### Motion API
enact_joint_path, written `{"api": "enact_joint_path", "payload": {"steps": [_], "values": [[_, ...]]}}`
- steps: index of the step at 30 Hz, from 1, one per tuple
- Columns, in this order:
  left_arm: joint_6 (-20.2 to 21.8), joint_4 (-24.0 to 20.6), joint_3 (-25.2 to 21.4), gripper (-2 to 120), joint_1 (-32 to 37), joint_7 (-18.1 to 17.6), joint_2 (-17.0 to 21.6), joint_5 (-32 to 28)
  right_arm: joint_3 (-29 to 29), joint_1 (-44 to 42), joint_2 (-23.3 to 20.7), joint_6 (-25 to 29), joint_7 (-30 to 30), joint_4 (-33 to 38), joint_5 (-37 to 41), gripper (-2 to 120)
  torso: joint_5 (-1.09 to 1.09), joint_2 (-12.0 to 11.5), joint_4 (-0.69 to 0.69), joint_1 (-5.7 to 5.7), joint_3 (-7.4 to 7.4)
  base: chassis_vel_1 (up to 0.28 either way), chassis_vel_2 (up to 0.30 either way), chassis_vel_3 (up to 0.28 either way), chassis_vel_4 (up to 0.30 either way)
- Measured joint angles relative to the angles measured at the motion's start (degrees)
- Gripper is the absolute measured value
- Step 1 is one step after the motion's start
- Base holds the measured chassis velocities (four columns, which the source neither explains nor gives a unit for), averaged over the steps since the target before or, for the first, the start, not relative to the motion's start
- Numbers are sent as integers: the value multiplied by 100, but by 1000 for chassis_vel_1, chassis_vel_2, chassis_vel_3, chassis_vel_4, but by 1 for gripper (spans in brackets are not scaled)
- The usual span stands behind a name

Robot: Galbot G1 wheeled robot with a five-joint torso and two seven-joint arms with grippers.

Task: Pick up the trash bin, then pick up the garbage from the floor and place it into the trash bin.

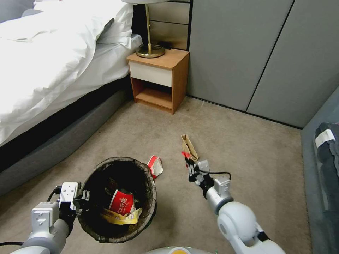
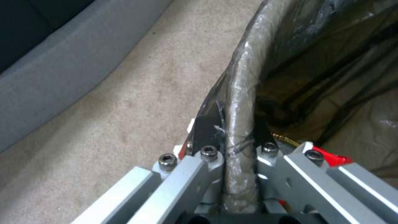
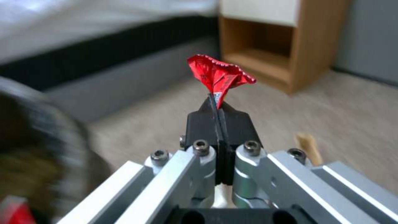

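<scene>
The left gripper was clamped on the rim of the bin, held off the carpet near the bed. The right gripper pinched a red wrapper, beside the bin. To do it well, I'd carry the wrapper fully over the opening before letting go. Print on the wrapper and on the red packet in the bin was too small to read

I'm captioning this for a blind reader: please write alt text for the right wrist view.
The right gripper is shut on a crumpled red wrapper, held up above beige carpet. Behind it stand a wooden nightstand and a bed base; a brown paper bag lies on the carpet, and the bin blurs past one edge.
</scene>
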Motion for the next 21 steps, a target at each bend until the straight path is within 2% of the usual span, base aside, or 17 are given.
{"api": "enact_joint_path", "payload": {"steps": [4,5,9,14,17,21], "values": [[7,0,6,1,15,0,0,2,-119,-62,-24,-60,-135,304,20,0,1,0,0,0,0,0,0,0,0],[15,0,7,1,37,0,0,9,-301,-61,-90,-117,-483,584,54,0,1,0,0,0,0,0,0,0,0],[29,0,23,1,43,-2,-7,29,-672,188,-325,-210,-933,789,210,0,1,0,1,0,0,0,0,0,0],[38,0,31,1,45,-3,-4,47,-1064,451,-561,-270,-1003,835,455,0,1,0,0,0,0,0,0,0,0],[48,0,32,1,44,-5,-3,68,-1564,779,-791,-325,-973,828,610,0,1,0,0,0,0,0,0,0,0],[52,0,37,1,48,-5,-10,113,-1937,1063,-876,-372,-902,749,692,0,0,0,0,0,0,0,0,0,0]]}}
